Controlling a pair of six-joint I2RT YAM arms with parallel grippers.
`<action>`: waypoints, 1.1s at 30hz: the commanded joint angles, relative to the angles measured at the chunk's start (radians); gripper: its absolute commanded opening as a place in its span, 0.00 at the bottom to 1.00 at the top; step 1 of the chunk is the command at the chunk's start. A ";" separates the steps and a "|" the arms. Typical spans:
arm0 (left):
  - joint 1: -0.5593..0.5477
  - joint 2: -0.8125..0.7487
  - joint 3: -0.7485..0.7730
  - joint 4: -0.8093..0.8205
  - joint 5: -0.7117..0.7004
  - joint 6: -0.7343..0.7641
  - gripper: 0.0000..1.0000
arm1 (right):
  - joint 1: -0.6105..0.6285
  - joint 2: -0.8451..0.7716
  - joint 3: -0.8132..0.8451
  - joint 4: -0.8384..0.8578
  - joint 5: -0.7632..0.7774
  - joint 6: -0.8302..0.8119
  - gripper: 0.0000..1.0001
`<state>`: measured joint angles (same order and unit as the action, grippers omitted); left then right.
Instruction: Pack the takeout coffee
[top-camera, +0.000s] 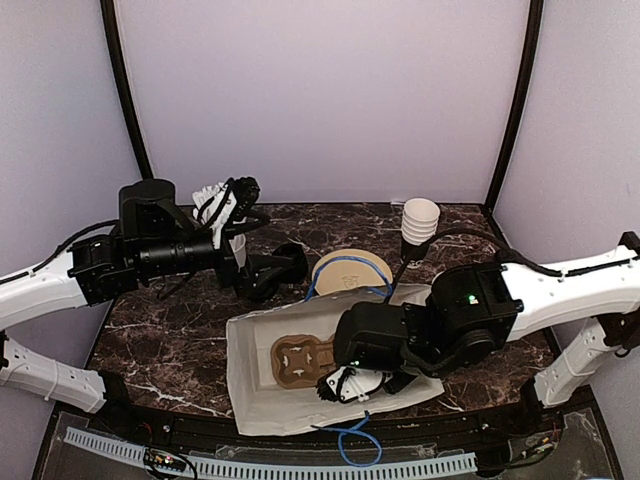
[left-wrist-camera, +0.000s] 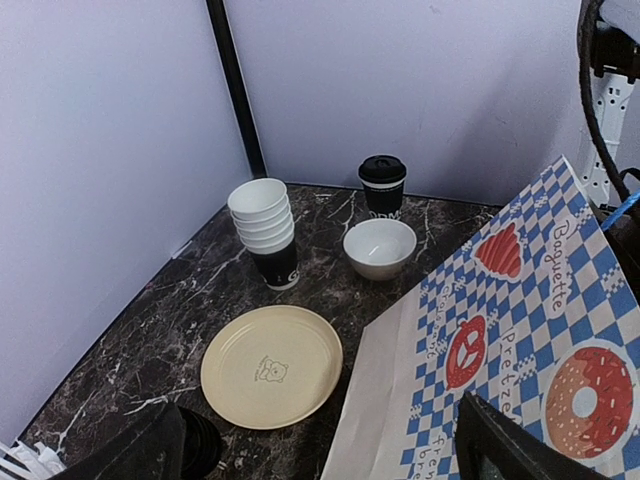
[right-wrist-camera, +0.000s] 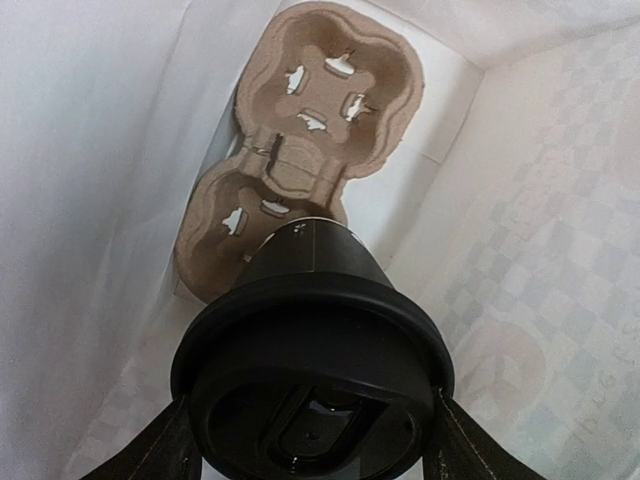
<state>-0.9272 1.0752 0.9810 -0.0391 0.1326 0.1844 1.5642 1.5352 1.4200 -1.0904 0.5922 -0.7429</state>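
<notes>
The dark marble table (top-camera: 170, 350) sits between pale lilac walls, and a white paper bag (top-camera: 250, 390) stands on it with its mouth open to the top. Inside this bag is your lidded coffee cup (right-wrist-camera: 315, 350) — the right gripper (right-wrist-camera: 312, 445) clasps it just below the black lid, one finger on each side. The base of the cup points at the near well of the cardboard cup carrier (right-wrist-camera: 320, 110), which lies on the floor of the bag. Whether the base already sits in the well I cannot tell, because the cup hides it.

In my judgement you are at the step of seating the first coffee. The next move asks you to push the cup straight down into the well, then release it and draw up without catching the bag wall.

Further out, a second lidded cup (left-wrist-camera: 382, 185) waits at the back of the table, just behind the white bowl (left-wrist-camera: 380, 248). A stack of empty cups (left-wrist-camera: 265, 225) and a yellow plate (left-wrist-camera: 272, 365) are near — the left gripper (left-wrist-camera: 330, 440) is spread wide and holds nothing.
</notes>
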 joint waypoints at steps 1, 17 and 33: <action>0.006 -0.017 -0.019 0.035 0.091 -0.021 0.96 | -0.003 0.011 0.004 -0.005 -0.054 0.000 0.49; 0.005 -0.005 -0.052 0.062 0.182 -0.031 0.90 | -0.031 0.029 -0.062 0.070 -0.025 -0.002 0.49; 0.004 0.003 -0.055 0.060 0.279 -0.029 0.86 | -0.102 0.060 -0.091 0.090 -0.066 0.006 0.50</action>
<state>-0.9264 1.0805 0.9413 -0.0055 0.3775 0.1616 1.4792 1.5745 1.3392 -0.9955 0.5549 -0.7502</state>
